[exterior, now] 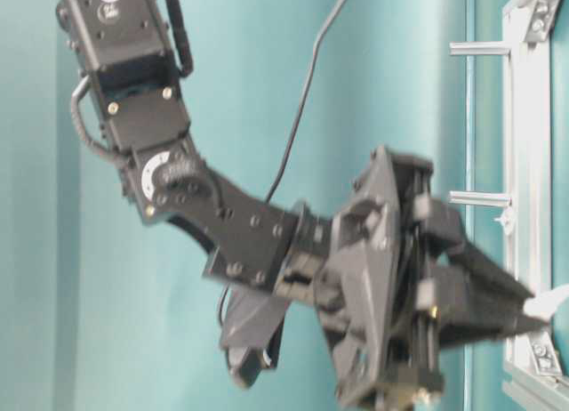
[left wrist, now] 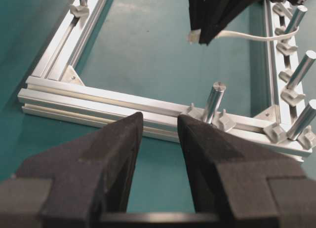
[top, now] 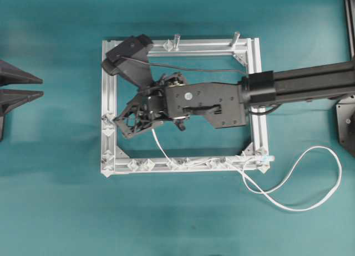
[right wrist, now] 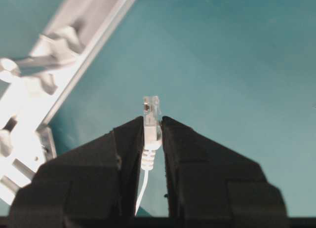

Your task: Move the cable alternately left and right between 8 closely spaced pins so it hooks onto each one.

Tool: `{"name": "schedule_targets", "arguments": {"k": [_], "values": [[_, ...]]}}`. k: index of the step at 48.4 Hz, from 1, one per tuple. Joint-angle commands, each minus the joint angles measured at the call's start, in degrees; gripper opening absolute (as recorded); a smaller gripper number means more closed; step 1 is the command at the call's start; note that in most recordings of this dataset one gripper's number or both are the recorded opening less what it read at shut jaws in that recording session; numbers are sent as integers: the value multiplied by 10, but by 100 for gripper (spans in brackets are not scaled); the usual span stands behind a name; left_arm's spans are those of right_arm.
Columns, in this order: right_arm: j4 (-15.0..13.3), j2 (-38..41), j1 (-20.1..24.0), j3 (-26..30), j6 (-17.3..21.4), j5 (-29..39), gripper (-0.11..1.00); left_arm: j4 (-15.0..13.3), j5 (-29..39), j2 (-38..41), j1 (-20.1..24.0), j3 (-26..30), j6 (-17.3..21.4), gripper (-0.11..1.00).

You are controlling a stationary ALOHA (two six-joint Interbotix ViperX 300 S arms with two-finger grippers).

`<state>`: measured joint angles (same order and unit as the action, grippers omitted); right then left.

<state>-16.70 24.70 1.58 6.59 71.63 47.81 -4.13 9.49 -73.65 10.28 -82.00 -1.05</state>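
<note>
Black right pincer (right wrist: 152,134) clamped on cable (top: 288,203) plug (right wrist: 151,120) above teal counter (top: 55,184); left pincer (left wrist: 159,134) half open, holding nothing.

A teal table (top: 55,200) carries the aluminium frame (top: 108,128) and the cable's (top: 310,203) loop.

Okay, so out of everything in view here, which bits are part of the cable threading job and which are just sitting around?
Part of the job:
- cable, its plug gripped in the right hand
- pins along the frame's near rail

Just there:
- two upright silver posts on the far rail
- left hand, open and empty, away from the cable
- teal table
</note>
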Motion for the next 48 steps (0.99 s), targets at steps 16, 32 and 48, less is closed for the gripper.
{"name": "schedule_targets", "arguments": {"k": [16,32,48], "values": [[-2,28,8,90,-3,-10,15,2,-6,4,2,5,-4,38],[9,34,44,101,4,11,15,2,-6,4,2,5,-4,38],[25,34,80,105,28,16,15,2,-6,4,2,5,-4,38]]}}
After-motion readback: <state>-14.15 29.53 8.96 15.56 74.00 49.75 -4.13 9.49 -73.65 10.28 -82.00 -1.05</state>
